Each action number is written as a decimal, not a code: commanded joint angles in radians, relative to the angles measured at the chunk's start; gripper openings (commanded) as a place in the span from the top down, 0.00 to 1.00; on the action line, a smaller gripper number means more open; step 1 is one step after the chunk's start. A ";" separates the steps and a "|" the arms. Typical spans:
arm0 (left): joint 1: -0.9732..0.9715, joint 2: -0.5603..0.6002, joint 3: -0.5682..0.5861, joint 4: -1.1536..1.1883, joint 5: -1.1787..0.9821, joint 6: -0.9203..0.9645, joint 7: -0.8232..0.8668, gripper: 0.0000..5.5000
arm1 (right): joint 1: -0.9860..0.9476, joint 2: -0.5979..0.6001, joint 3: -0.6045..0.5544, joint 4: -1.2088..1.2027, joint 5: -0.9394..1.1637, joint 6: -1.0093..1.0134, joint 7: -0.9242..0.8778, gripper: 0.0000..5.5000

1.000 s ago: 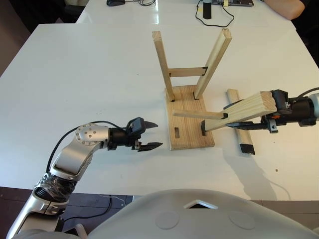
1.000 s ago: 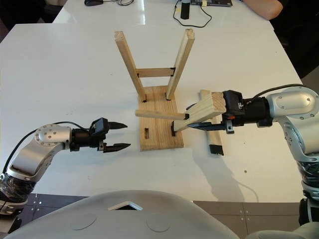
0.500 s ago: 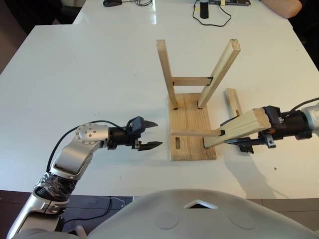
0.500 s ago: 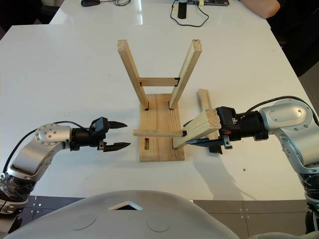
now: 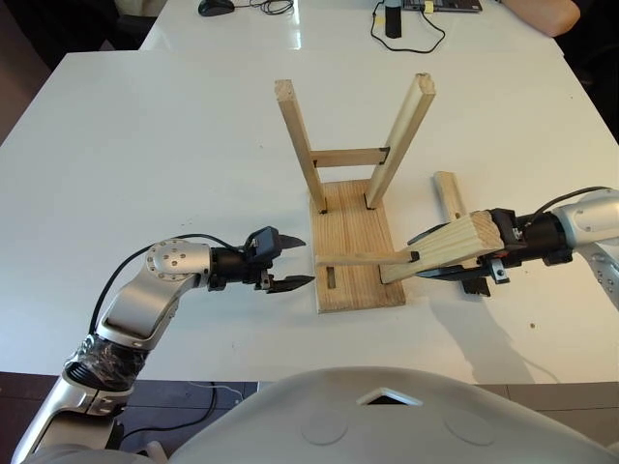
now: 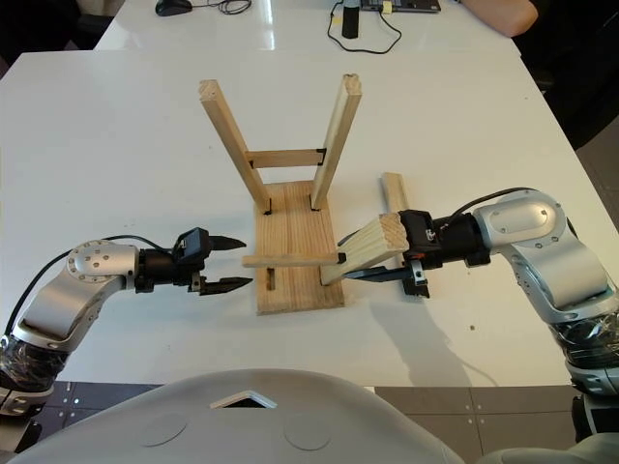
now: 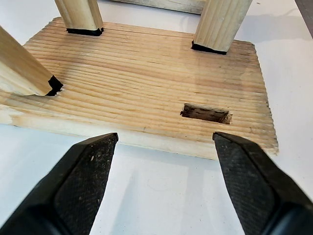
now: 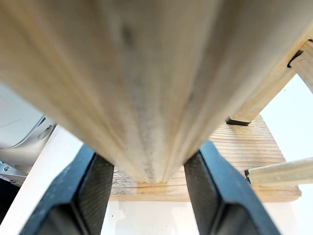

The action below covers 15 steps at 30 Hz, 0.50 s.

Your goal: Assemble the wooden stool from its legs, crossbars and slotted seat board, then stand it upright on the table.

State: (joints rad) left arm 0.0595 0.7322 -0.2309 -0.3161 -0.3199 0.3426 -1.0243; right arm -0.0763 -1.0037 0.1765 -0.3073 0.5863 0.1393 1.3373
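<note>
The slotted seat board (image 5: 350, 232) lies flat on the white table. Two legs (image 5: 298, 145) stand in its far slots, joined by a crossbar (image 5: 348, 157). My right gripper (image 5: 430, 254) is shut on a third leg (image 5: 455, 246), held tilted low with its foot at the board's near right slot; it fills the space between the pads (image 8: 93, 188) in the right wrist view. A crossbar (image 5: 363, 258) fixed to that leg reaches across the board. My left gripper (image 5: 308, 261) is open just left of the board, its fingers (image 7: 80, 183) facing the empty near slot (image 7: 205, 113).
A loose leg (image 5: 449, 198) lies on the table right of the board, partly under the held leg. A mouse (image 5: 215, 8) and a small black device with a cable (image 5: 393, 19) sit on the far table. The table's left half is bare.
My right gripper has lowered the held leg and carried it left. The board with its two upright legs has slid nearer and a little left. My left gripper has stayed put.
</note>
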 commanded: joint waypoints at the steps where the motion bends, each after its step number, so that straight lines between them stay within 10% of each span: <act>1: -0.009 0.003 -0.009 0.006 0.017 0.020 0.005 0.34 | 0.074 0.016 0.263 0.158 -0.317 0.062 -0.011 0.63; 15: -0.035 -0.059 -0.040 0.077 0.084 -0.023 0.069 0.34 | -0.003 0.010 0.108 0.085 -0.265 0.104 -0.176 0.44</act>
State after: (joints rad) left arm 0.0242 0.6819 -0.2495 -0.2489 -0.2736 0.3210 -0.9675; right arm -0.0718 -0.9831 0.3178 -0.1944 0.3441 0.2355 1.1744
